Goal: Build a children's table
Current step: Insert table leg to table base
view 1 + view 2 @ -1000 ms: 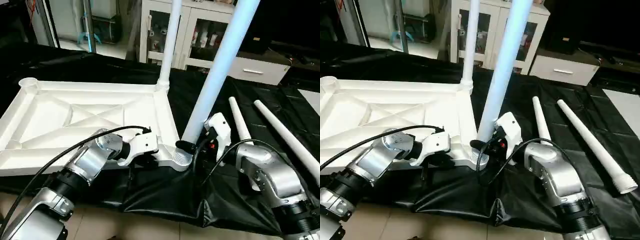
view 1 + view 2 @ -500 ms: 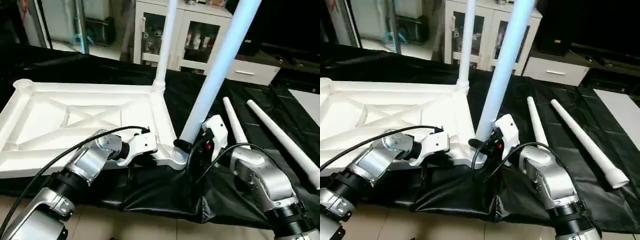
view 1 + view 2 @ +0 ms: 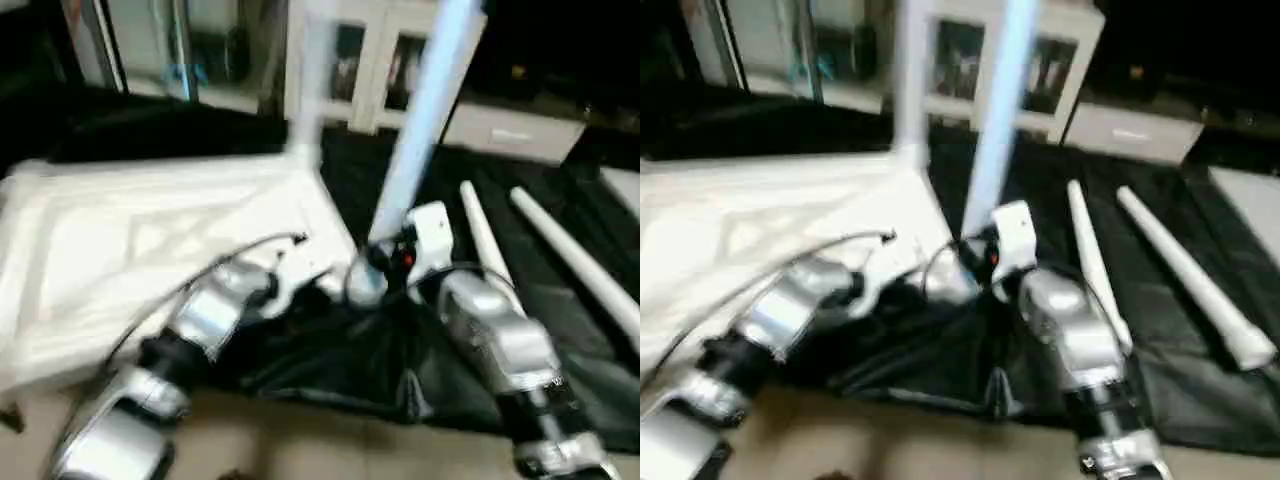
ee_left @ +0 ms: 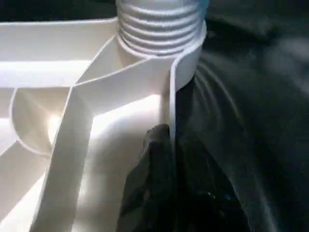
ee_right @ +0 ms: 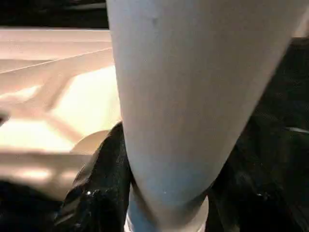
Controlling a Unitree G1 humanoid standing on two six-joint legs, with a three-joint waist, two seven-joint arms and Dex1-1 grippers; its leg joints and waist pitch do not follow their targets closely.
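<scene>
While left claw (image 4: 166,145) pinches tabletop (image 4: 72,72) rim — right claw (image 5: 164,193) clasps leg (image 5: 193,87).

White tabletop (image 4: 72,125) seen from its ribbed underside, raised ribs branching across a bright recessed floor. Round corner socket (image 4: 186,60) at the far corner, with the ridged, threaded end of a leg (image 4: 159,24) seated in it. Left gripper (image 4: 170,159) pinched on the thin upright rim wall just short of the socket, one black finger (image 4: 157,150) inside, the other outside. Wrinkled black sheet (image 4: 260,111) beyond the rim.
</scene>
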